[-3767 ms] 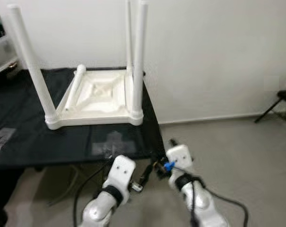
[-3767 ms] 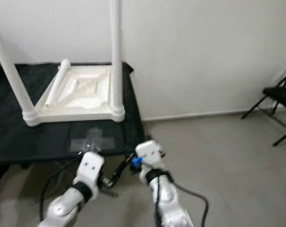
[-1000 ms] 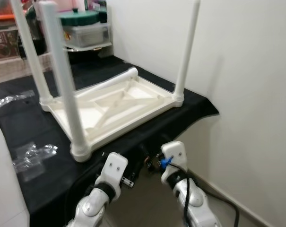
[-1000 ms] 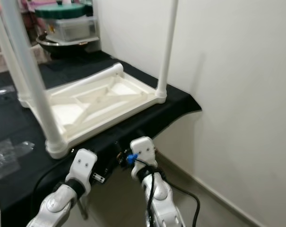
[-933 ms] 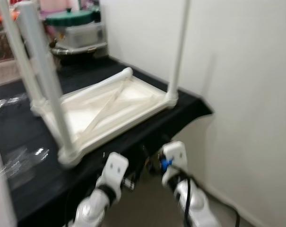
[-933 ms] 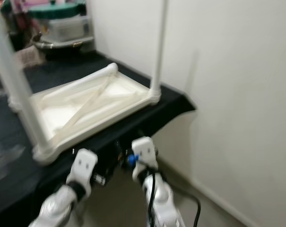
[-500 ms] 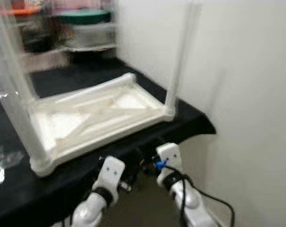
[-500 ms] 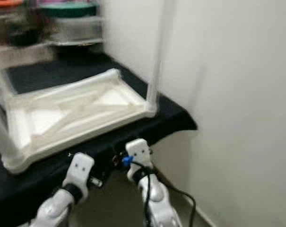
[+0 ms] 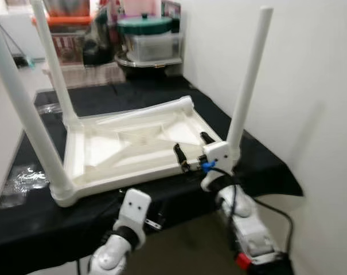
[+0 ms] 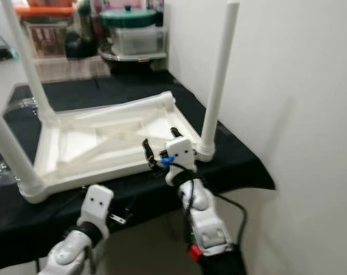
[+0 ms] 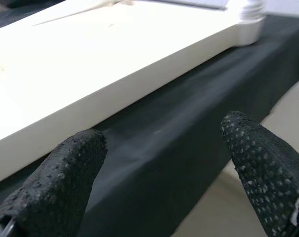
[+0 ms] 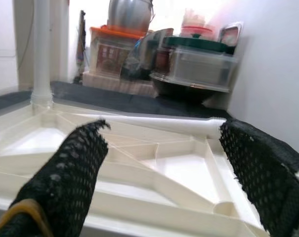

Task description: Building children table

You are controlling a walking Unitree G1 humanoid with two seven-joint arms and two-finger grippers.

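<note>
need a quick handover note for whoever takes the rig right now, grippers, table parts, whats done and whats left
Right gripper: open, empty, raised over the near edge of the upturned white tabletop.
Left gripper: open, empty, low in front of the black cloth, below the tabletop edge.
Tabletop lies upside down on the cloth.
Done: three legs stand upright in their corners, e.g. the one by the wall.
Left: the fourth leg lies loose along the far edge, with its corner not fitted.

Right gripper (image 9: pixel 190 150) spread over tabletop (image 9: pixel 133 146) edge; upright leg (image 9: pixel 246 86) just beside it (wall close behind).
</note>
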